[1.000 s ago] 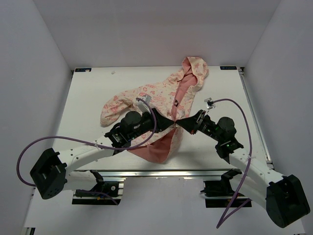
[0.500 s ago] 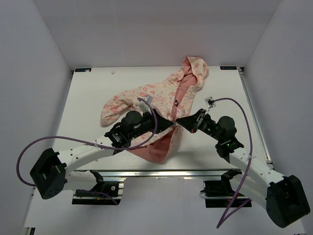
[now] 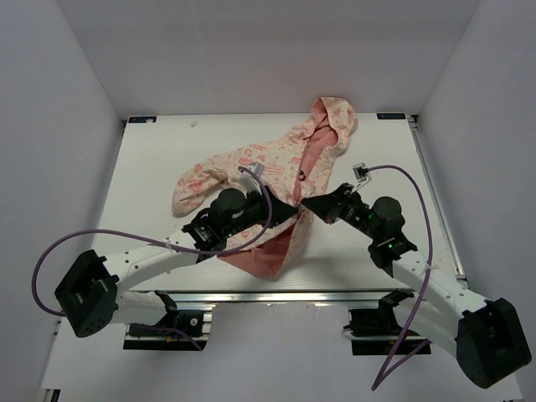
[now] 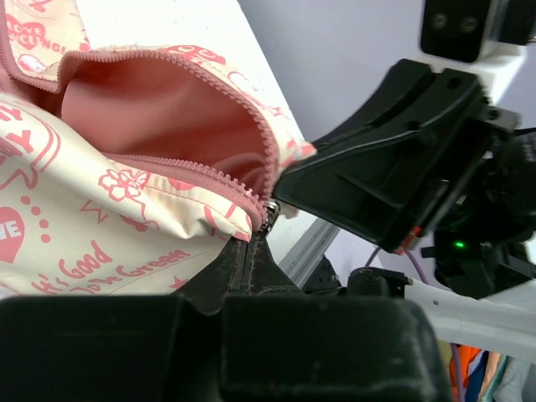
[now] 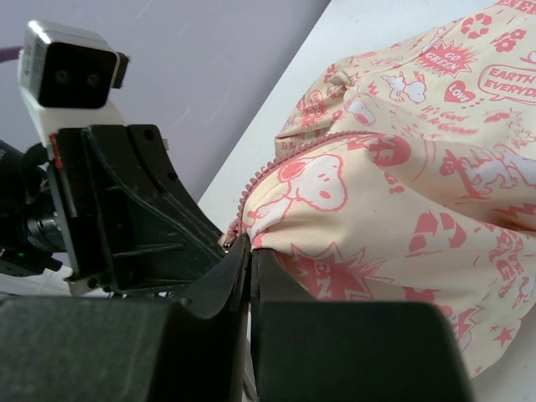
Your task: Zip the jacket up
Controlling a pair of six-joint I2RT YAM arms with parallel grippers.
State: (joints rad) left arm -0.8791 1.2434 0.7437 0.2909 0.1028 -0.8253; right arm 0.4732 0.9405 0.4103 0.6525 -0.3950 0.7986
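The jacket (image 3: 260,167) lies mid-table, cream with pink print, hood (image 3: 335,117) at the far side and salmon lining (image 3: 272,251) showing at the near side. Its front is open, with the pink zipper teeth (image 4: 209,176) parted above the slider (image 4: 270,214). My left gripper (image 3: 291,211) is shut on the jacket's edge just below the slider, as the left wrist view (image 4: 249,255) shows. My right gripper (image 3: 308,203) is shut on the opposite jacket edge by the zipper teeth (image 5: 276,163), seen in the right wrist view (image 5: 249,249). The two grippers almost touch tip to tip.
White walls close in the table (image 3: 151,167) on the left, far and right sides. An aluminium rail (image 3: 276,295) runs along the near edge. Purple cables loop off both arms (image 3: 59,251) (image 3: 423,218).
My right gripper has crept slightly toward the far side, still pinched on the jacket. The lower flap of the jacket has drawn in a little.
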